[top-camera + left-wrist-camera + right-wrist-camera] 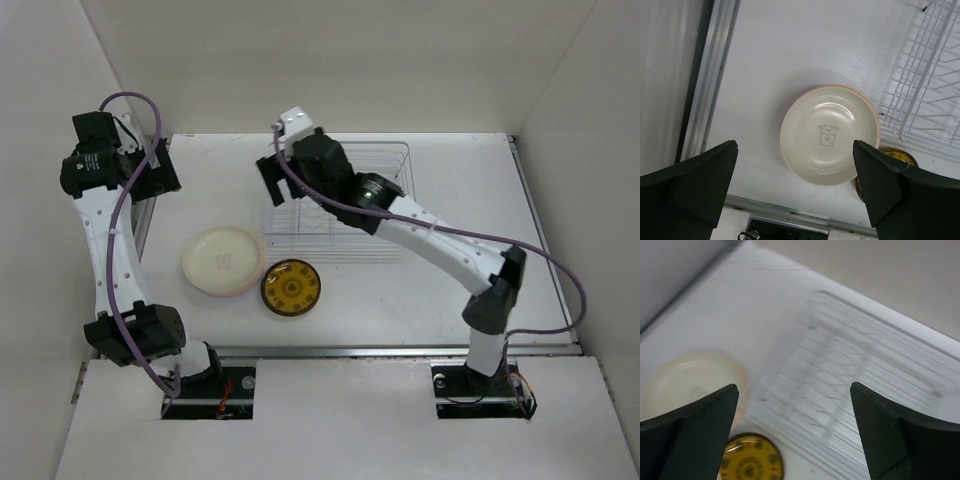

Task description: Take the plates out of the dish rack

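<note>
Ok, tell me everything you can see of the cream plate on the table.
The round, glossy cream plate lies flat, face up, on the white table, left of the wire dish rack. A small bear-like print marks its centre. A pink rim shows beneath it, likely another plate. The amber patterned plate sits close by.

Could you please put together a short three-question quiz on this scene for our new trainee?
1. True or false: no plate is visible in the dish rack.
2. Multiple choice: the amber plate lies A) inside the rack, B) on the table beside the cream plate, C) propped on the rack's rim.
3. Fill in: the left gripper and the right gripper both stand ____.

Key: 1 true; 2 B; 3 open.
</note>
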